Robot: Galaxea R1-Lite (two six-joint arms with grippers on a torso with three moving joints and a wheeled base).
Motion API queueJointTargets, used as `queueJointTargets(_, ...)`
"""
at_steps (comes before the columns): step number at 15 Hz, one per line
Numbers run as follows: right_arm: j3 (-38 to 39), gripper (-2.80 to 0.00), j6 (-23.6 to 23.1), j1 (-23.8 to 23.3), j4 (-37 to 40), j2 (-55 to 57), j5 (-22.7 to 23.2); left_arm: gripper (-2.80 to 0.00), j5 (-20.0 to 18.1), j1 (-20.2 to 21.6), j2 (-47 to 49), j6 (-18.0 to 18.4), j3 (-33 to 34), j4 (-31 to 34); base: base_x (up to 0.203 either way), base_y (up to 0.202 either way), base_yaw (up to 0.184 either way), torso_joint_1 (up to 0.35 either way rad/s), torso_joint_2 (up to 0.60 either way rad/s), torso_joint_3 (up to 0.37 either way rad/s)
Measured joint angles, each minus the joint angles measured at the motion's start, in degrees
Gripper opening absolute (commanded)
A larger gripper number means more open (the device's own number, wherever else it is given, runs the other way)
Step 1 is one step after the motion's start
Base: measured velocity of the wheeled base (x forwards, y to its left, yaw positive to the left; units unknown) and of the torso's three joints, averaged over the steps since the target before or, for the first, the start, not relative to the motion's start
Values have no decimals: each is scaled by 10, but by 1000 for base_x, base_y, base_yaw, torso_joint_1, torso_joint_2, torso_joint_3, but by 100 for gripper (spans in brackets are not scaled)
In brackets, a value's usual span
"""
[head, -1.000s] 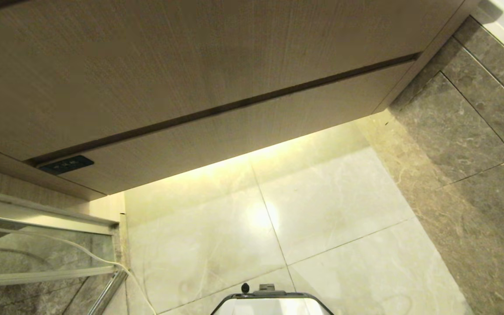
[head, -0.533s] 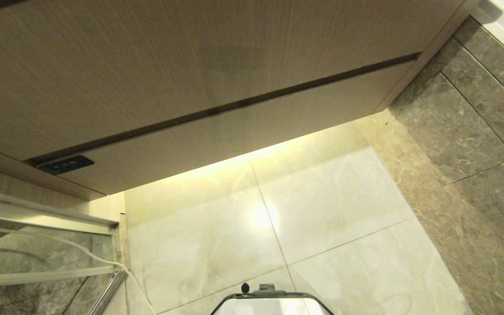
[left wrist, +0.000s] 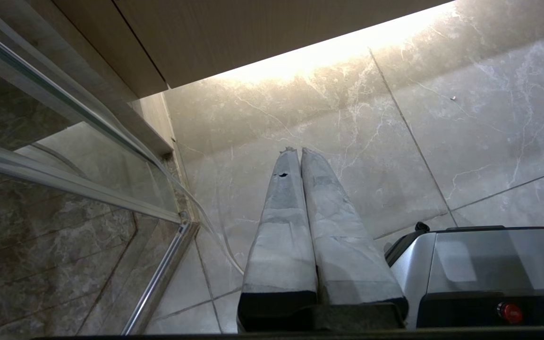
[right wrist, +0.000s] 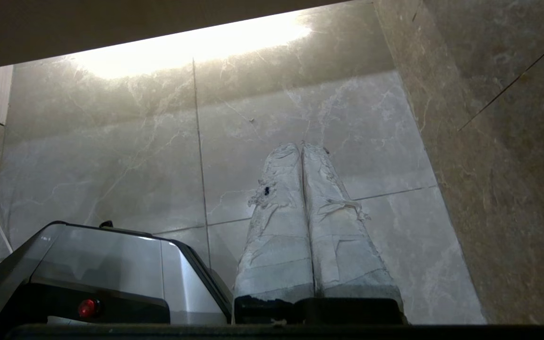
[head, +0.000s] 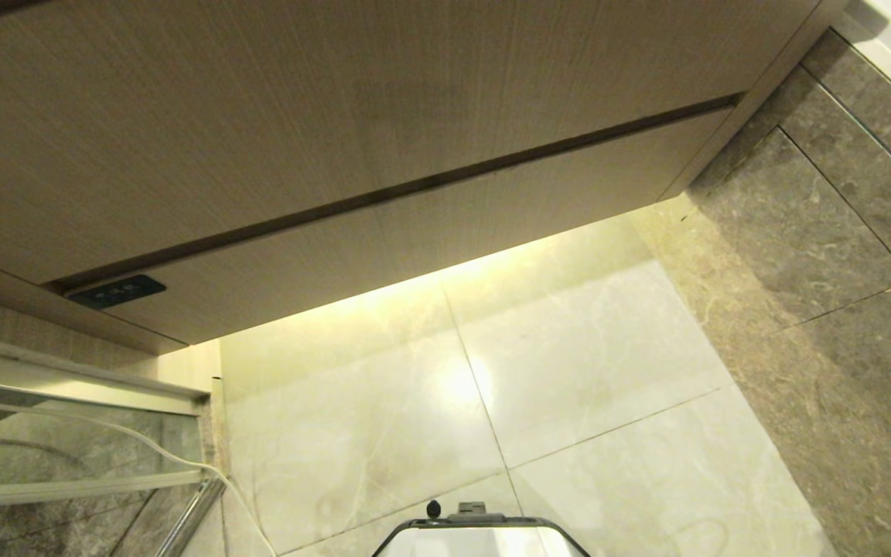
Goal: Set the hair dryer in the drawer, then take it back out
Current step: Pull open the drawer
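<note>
The drawer (head: 430,232) is pushed in flush, its contents hidden. Left tool (left wrist: 297,150) and right tool (right wrist: 301,145) hang pressed together, empty, over the floor (head: 592,371).

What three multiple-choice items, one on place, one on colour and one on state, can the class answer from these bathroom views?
1. Where on the drawer front is the small black plate?
A. at its left end
B. in the middle
C. at its right end

2. What colour is the button on the robot's base?
A. green
B. red
C. blue

3. How does the drawer stand?
A. pulled fully out
B. half open
C. closed

Answers: 1 A, the plate sits at the left end in the head view. 2 B, both wrist views show a red button. 3 C, the front lies flush under the taller panel, only a thin dark gap between.
</note>
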Motion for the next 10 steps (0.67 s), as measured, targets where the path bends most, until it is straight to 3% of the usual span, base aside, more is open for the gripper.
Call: queueJointTargets(10, 0, -280, 0, 0, 0, 0, 0, -280, 0, 0, 0, 0, 0, 0, 0, 0, 0, 0, 0, 0)
